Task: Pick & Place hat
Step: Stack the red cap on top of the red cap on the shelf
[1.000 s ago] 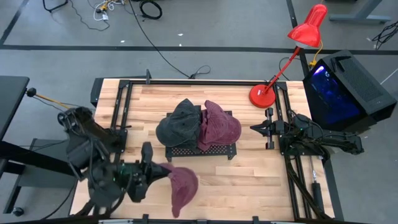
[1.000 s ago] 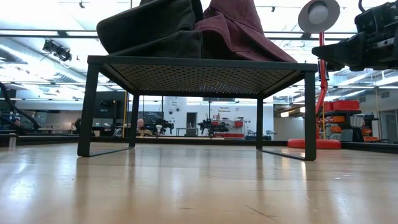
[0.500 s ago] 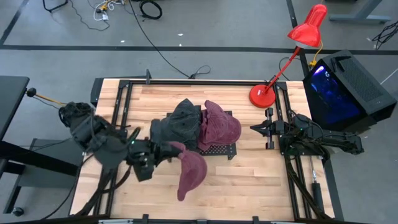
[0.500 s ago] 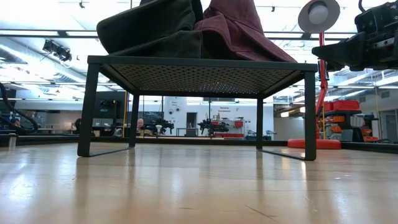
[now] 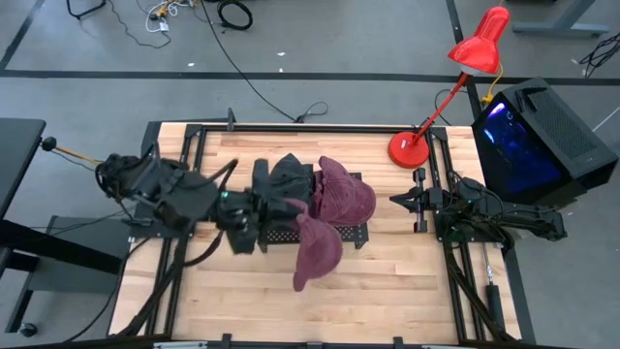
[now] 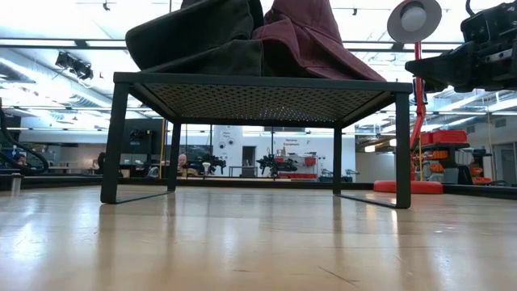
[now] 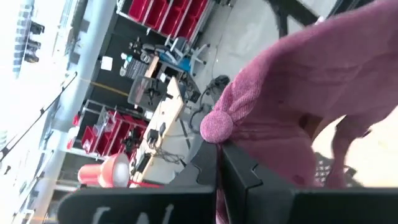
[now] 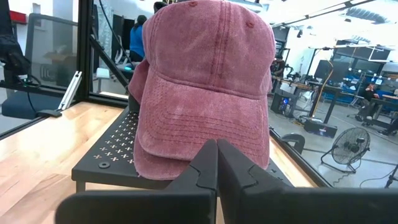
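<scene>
Maroon and dark grey caps [image 5: 281, 184]; one black mesh rack [image 5: 334, 234], one red desk lamp [image 5: 465, 68], two robot arms

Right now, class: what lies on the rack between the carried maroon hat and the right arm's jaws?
In the high view, another maroon hat on the rack, then bare table.

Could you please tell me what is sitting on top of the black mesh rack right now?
Dark grey and maroon caps lie on the rack. Whatever lies beneath them is covered.
</scene>
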Motion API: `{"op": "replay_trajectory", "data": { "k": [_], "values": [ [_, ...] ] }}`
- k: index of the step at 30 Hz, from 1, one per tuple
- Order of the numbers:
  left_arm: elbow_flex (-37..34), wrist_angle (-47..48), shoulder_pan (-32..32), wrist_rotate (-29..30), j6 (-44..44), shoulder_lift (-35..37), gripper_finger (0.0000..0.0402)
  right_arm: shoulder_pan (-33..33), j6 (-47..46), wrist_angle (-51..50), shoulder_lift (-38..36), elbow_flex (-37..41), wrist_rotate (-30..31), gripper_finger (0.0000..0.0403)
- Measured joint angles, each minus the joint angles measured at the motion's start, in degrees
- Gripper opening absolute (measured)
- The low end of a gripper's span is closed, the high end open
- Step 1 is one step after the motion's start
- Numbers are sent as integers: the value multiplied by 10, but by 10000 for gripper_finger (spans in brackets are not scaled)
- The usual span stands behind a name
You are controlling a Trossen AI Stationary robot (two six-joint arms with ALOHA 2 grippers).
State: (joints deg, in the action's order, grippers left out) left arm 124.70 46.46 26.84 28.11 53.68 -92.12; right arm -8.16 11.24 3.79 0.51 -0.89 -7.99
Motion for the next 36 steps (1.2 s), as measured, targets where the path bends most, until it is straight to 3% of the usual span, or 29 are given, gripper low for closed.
{"op": "replay_trajectory", "data": {
  "k": [12,26,36],
  "values": [
    [0,-62,-62,-95,36,0,5,0,0,0,0,0,0,4],
    [-1,-134,-209,-174,47,-6,5,0,0,0,0,0,0,4],
    [-1,-170,-292,-261,46,-41,5,0,0,-1,0,0,0,4]
  ]
}}
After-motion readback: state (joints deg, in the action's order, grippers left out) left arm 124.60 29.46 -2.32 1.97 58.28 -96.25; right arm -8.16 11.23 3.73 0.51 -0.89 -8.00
